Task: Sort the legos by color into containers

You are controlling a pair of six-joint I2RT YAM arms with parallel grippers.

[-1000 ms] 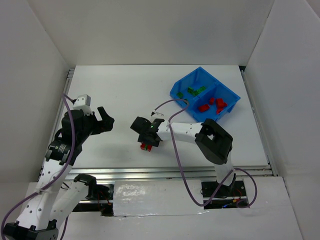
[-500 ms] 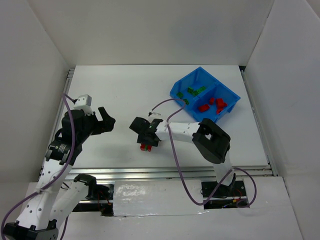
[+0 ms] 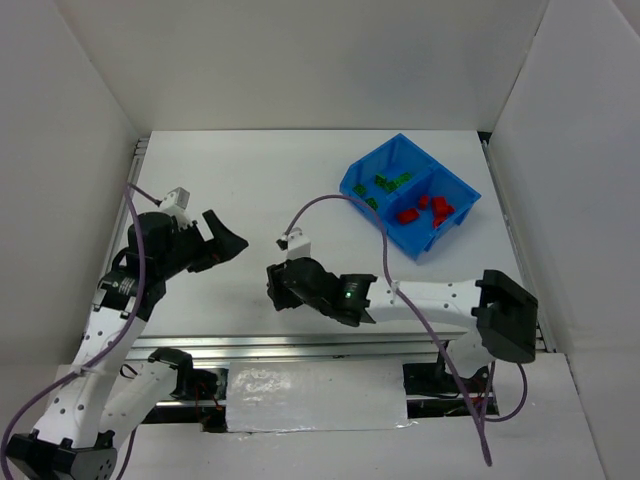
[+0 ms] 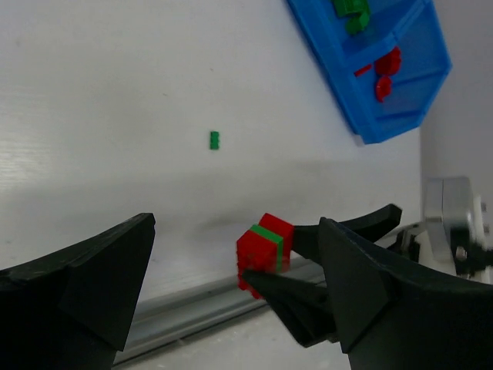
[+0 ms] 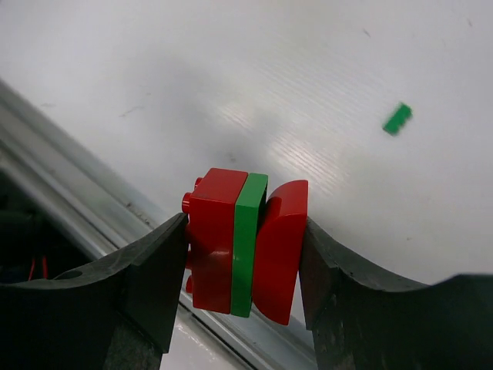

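Note:
My right gripper (image 5: 243, 258) is shut on a small stack of legos (image 5: 245, 240): a red brick, a thin green plate and a rounded red piece, gripped sideways above the table's near edge. That stack (image 4: 264, 245) also shows ahead of my open left gripper (image 4: 231, 304), with nothing between the left fingers. One loose green lego (image 4: 215, 139) lies on the white table. The blue bin (image 3: 452, 229) sits at the back right, with green legos (image 3: 387, 182) in its left compartment and red legos (image 3: 424, 209) in its right. From above, the right gripper (image 3: 275, 288) hides the stack and the left gripper (image 3: 232, 250) stands just to its left.
A metal rail (image 5: 69, 158) runs along the table's near edge, just below the held stack. White walls close in the table on three sides. A purple cable (image 3: 340, 203) arcs over the right arm.
The right arm has swung its elbow out to the right and low, carrying the stack off the table. The left gripper has shifted slightly right, still open.

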